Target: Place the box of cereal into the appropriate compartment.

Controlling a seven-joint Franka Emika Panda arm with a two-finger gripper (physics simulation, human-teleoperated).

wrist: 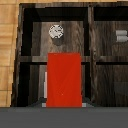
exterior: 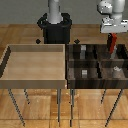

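Up close, we see the gripper (exterior: 113,37) clenched on the box of cereal (wrist: 64,80), holding it above the divided dark bin (exterior: 70,67). Farther off, a small round object (wrist: 56,31) sits in another section; the tan wooden bin (exterior: 10,55) lies toward the exterior view's left.

In the wrist view the box of cereal (wrist: 64,80) covers most of a pale-grey block (wrist: 45,84), of which only a thin strip shows beside it, and the box's lower end runs into the grey blurred band along the picture's edge. Only small bits of the gripper's fingers are visible there. A small grey item (wrist: 121,34) is cut by the frame edge. In the exterior view the gripper (exterior: 113,36) hides the box's upper part (jaw stance too small to tell), and the robot's upper arm (exterior: 111,6) leaves the frame.
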